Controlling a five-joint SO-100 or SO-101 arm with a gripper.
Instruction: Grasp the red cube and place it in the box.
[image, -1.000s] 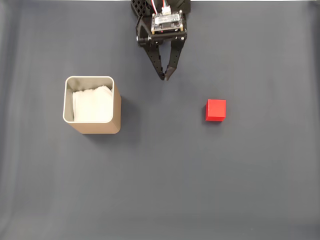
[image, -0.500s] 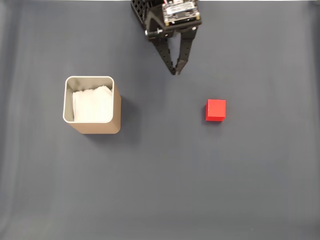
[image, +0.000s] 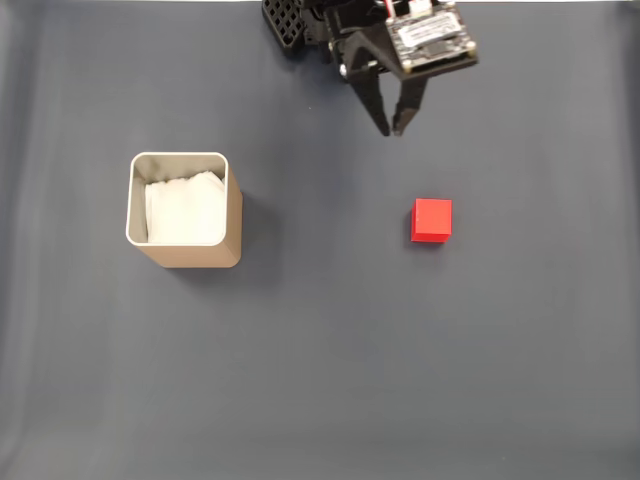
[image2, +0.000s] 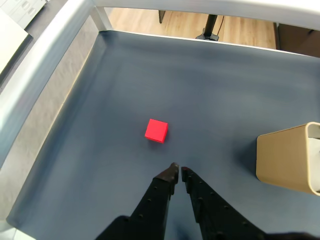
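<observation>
Dark grey mat (image: 330, 380) underneath, cube (image: 432, 220) resting alone toward the fixed view's right, well apart from box (image: 184, 209) at left, just ahead and slightly to gripper's left, fingers nearly together, empty, needing to spread first.

Arm up top, angled in the fixed view.
We see gripper (image: 392, 131) (image2: 177, 171) fingertips nearly touching, holding nothing.
</observation>
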